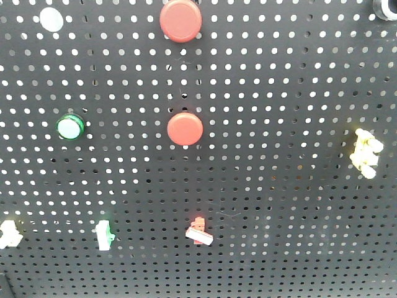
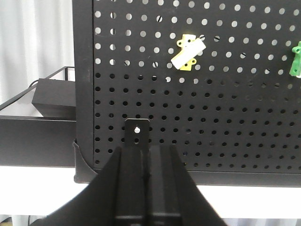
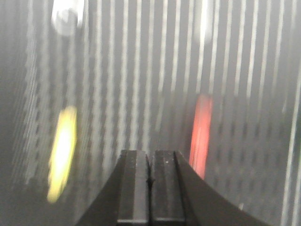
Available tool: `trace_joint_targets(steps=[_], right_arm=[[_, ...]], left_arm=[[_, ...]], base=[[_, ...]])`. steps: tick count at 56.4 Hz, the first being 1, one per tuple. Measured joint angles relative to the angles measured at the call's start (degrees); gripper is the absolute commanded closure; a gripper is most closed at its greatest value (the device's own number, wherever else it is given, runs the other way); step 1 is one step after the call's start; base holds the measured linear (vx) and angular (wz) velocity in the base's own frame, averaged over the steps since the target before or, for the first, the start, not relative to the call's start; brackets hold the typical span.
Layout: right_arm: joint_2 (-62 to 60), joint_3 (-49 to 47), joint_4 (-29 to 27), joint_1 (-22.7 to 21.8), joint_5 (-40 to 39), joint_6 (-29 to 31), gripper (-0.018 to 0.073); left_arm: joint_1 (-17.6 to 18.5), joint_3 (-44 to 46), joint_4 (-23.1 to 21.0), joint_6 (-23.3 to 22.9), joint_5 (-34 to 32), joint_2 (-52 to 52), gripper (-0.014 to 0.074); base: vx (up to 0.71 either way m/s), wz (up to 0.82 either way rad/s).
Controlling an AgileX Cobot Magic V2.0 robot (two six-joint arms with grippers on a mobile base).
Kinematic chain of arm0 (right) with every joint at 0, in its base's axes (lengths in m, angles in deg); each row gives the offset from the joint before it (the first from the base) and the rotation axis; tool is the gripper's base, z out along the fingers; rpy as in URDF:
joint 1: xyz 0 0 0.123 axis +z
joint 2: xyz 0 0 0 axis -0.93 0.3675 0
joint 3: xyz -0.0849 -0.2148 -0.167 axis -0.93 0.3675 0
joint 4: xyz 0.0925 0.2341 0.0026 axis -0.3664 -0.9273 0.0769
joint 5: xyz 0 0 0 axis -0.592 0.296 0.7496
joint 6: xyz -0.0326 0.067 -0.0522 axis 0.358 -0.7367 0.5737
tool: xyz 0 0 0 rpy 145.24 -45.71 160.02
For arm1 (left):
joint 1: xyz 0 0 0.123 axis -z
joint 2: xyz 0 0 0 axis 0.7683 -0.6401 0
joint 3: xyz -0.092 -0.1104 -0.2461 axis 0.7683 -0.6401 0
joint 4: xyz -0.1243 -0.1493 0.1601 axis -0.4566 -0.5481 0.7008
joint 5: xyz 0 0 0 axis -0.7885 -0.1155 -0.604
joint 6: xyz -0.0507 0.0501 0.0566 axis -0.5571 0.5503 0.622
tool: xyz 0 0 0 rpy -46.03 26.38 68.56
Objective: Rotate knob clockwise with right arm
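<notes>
Pegboard [image 1: 279, 81], black and full of holes, fills the front view, with a small red push button [image 1: 185, 128] near its middle. Straight above that button sits a larger red push button [image 1: 180, 20]. Level with it to the left is a green push button [image 1: 70, 126], and up and left of it is a white round button [image 1: 51, 18]. Below it and slightly right sits a red toggle switch [image 1: 200, 233]. A green toggle switch [image 1: 104, 234] and a pale yellow one [image 1: 8, 234] lie lower left of it, and a yellow toggle switch [image 1: 366, 152] is far to its right. The knob is hard to pick out. A dark round fitting [image 1: 388, 6], cut off by the corner far up and right of the button, may be it, but I cannot tell. The right wrist view is streaked with blur. It shows the right gripper [image 3: 150, 153] with its fingers pressed together on nothing, in front of red and yellow smears. The left gripper [image 2: 146, 150] likewise has its fingers closed and empty, low before the board's bottom edge.
</notes>
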Motion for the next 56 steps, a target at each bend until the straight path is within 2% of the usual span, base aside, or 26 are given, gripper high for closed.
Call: trace_joint_targets(steps=[7, 13, 22, 28, 32, 35, 40, 50, 56], right_arm=[[10.14, -12.78, 0.13, 0.00, 3.83, 0.18, 0.0568], [15.15, -18.85, 0.13, 0.00, 6.16, -0.01, 0.0568], [18.26, -21.45, -1.11, 0.00, 7.01, -0.05, 0.0568], [18.47, -21.45, -5.53, 0.00, 7.88, 0.36, 0.0568], [18.54, -21.57, -9.46, 0.00, 8.09, 3.14, 0.0568], [19.00, -22.02, -13.54, 0.00, 8.16, 7.16, 0.0568], [20.97, -23.95, -22.63, 0.00, 9.39, 17.34, 0.0568], [28.16, -30.26, -47.72, 0.00, 17.51, 44.00, 0.0568], [33.02, -33.42, -60.64, 3.02, 20.86, 59.59, 0.0568]], left_arm=[[0.00, 0.00, 0.00, 0.00, 0.00, 0.00, 0.0603], [0.00, 0.00, 0.00, 0.00, 0.00, 0.00, 0.0603], [0.00, 0.00, 0.00, 0.00, 0.00, 0.00, 0.0603], [0.00, 0.00, 0.00, 0.00, 0.00, 0.00, 0.0603], [0.00, 0.00, 0.00, 0.00, 0.00, 0.00, 0.0603], [0.00, 0.00, 0.00, 0.00, 0.00, 0.00, 0.0603], [0.00, 0.00, 0.00, 0.00, 0.00, 0.00, 0.0603], [0.00, 0.00, 0.00, 0.00, 0.00, 0.00, 0.0603], [0.00, 0.00, 0.00, 0.00, 0.00, 0.00, 0.0603]], base=[[0.00, 0.00], [0.00, 0.00], [0.00, 0.00], [0.00, 0.00], [0.00, 0.00], [0.00, 0.00], [0.00, 0.00], [0.00, 0.00], [0.00, 0.00]])
